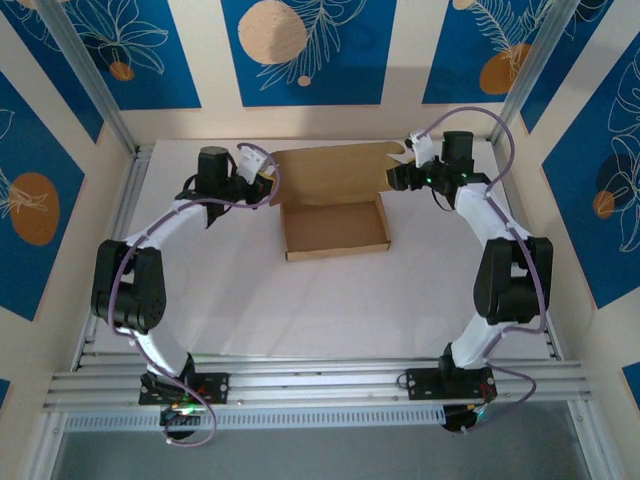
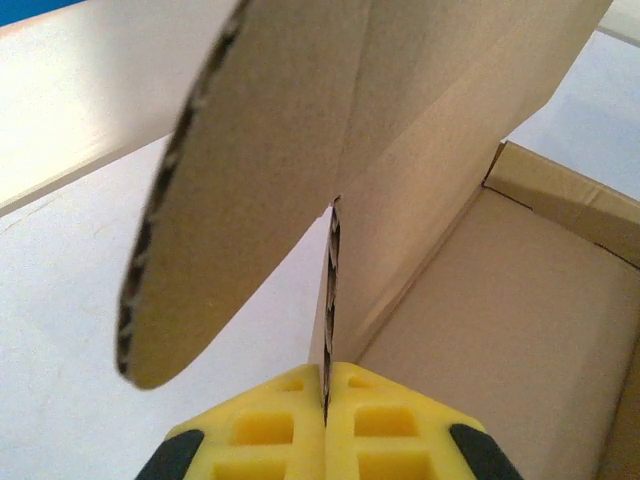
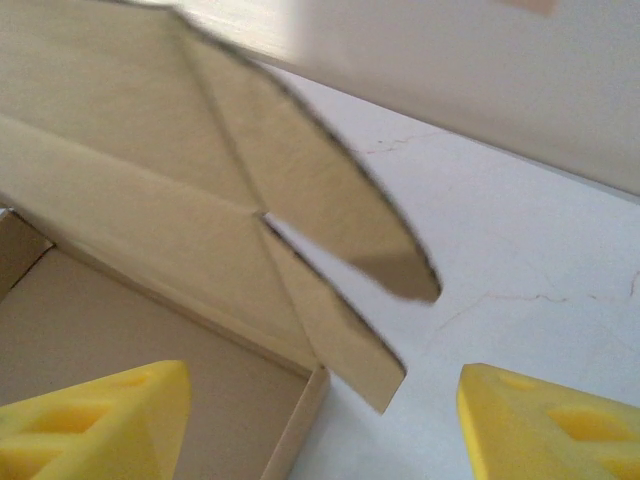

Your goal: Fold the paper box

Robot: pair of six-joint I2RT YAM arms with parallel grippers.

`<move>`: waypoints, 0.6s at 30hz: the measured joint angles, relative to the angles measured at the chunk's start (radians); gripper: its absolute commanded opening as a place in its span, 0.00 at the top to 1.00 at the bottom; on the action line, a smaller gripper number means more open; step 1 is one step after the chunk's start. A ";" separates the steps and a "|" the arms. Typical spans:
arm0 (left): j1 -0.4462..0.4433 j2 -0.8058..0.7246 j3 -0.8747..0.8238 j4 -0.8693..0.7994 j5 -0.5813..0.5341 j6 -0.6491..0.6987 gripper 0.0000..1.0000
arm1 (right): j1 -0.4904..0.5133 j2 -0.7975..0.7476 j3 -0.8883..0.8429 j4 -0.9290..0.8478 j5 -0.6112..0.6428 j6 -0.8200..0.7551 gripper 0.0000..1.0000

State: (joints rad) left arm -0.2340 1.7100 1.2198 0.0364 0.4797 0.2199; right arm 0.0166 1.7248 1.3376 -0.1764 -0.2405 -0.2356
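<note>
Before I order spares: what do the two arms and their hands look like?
The left arm and right arm are white links with black joints, trailed by lilac cables. The left hand and right hand have yellow, pocketed fingers.

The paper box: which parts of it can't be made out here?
- Top view: where the left gripper pinches the paper box: too small, hidden by the wrist.
- Left wrist view: the box's right side, cut off by the frame edge.
- Right wrist view: lid flaps blurred; floor partly behind a yellow finger.
</note>
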 measured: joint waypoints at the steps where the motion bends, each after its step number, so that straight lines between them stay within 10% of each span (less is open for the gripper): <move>1: 0.000 0.000 0.000 0.000 0.002 0.000 1.00 | 0.000 0.017 0.014 -0.001 -0.003 -0.003 0.28; 18: 0.016 0.000 0.000 0.000 0.003 0.018 1.00 | 0.026 0.140 0.149 -0.071 -0.116 -0.056 0.56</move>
State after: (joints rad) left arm -0.2176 1.7100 1.2198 0.0360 0.4824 0.2379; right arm 0.0422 1.8652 1.4864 -0.2470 -0.3561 -0.2916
